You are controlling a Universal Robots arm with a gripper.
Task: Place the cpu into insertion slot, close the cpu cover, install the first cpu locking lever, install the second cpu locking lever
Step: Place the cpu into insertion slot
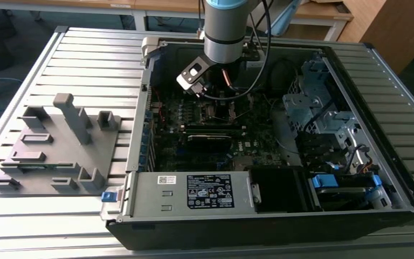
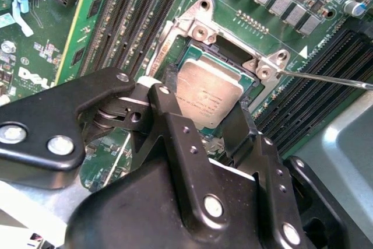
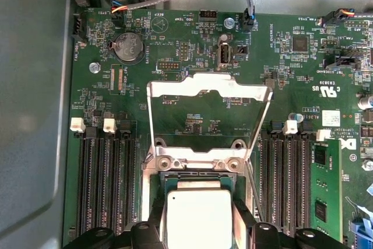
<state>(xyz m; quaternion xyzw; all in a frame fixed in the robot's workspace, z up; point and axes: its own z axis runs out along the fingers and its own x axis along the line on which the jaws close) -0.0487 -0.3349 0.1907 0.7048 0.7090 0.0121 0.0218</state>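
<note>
In the exterior view, the gripper (image 1: 216,93) hangs inside the computer case (image 1: 264,233). In the second wrist view, its fingers (image 2: 168,106) pinch the cpu (image 2: 207,93) over the insertion slot (image 2: 226,52). In the first wrist view, the cpu cover (image 3: 175,88) stands raised open.

Case (image 1: 264,232) on table (image 1: 49,226), exterior view's right part; fixture tray (image 1: 56,145) at its left. Motherboard (image 3: 192,45) in case. cpu (image 3: 198,220) between gripper (image 3: 198,230) fingers at insertion slot (image 3: 195,177). cpu cover (image 3: 208,88) open behind slot. Memory slots (image 3: 108,185) flank both sides.
</note>
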